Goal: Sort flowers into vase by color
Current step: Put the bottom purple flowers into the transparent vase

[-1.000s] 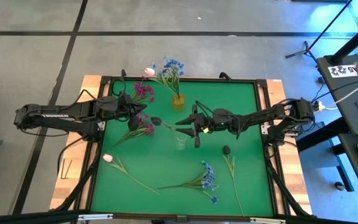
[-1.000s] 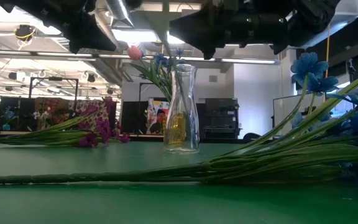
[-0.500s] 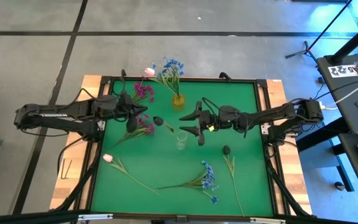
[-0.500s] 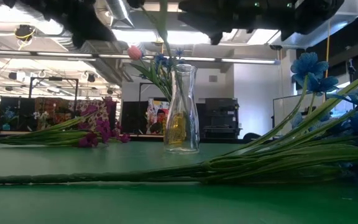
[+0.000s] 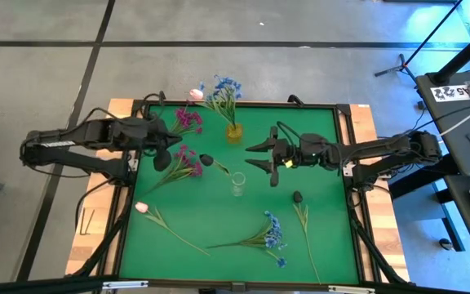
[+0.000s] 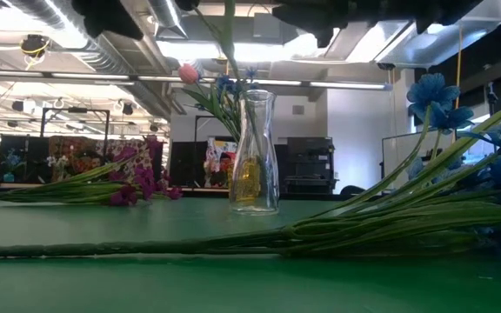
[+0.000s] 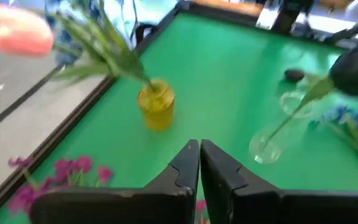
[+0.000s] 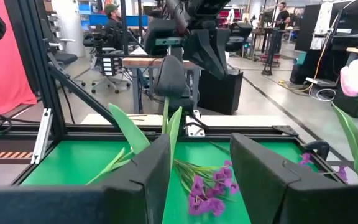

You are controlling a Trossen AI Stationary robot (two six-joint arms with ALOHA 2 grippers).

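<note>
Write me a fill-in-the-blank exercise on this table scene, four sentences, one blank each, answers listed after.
1. The yellow vase holds a pink tulip and a spray of ____ blossoms.
2. The dark bud's stem stands in the ____ glass vase.
3. The left gripper's fingers are ____, holding nothing.
4. The right gripper hovers with its fingers ____ over the green mat.

Missing words: blue; clear; shut; open
</note>
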